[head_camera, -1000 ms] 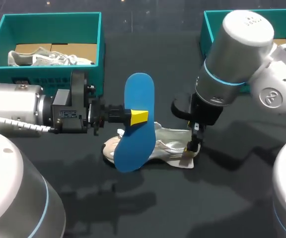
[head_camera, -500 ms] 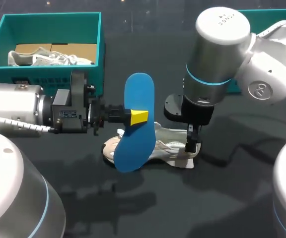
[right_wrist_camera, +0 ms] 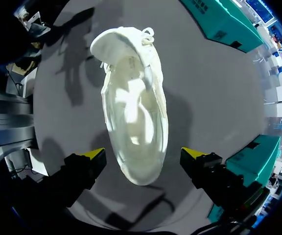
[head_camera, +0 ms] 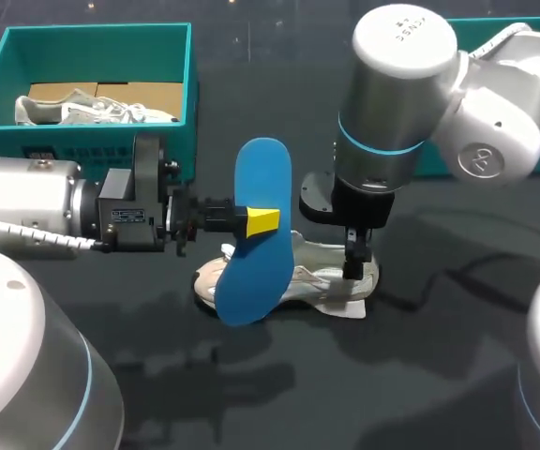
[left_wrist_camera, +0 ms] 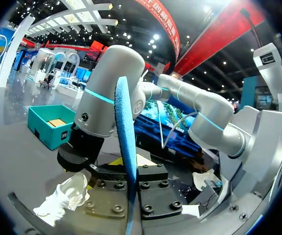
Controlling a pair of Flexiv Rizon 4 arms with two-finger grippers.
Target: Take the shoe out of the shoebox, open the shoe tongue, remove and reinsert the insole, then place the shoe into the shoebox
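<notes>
A blue insole [head_camera: 261, 234] stands upright on its edge above the table, and my left gripper [head_camera: 262, 221] is shut on its middle. In the left wrist view the insole [left_wrist_camera: 125, 147] shows edge-on between the fingers. Behind it a white shoe [head_camera: 331, 272] lies on the dark table. My right gripper [right_wrist_camera: 143, 154] hangs open just above the shoe's [right_wrist_camera: 133, 122] heel end, one yellow tip on each side, not touching it. The tongue and laces point away from this gripper. The shoe's opening faces up.
A teal box [head_camera: 97, 30] at the back left holds another white shoe [head_camera: 92, 108] on cardboard. A second teal box [head_camera: 436, 165] at the back right is mostly hidden behind my right arm [head_camera: 392, 112]. Dark table surface lies in front of the shoe.
My right arm has swung left and now sits over the shoe's heel end with its gripper still open. The left arm and the insole have not moved.
</notes>
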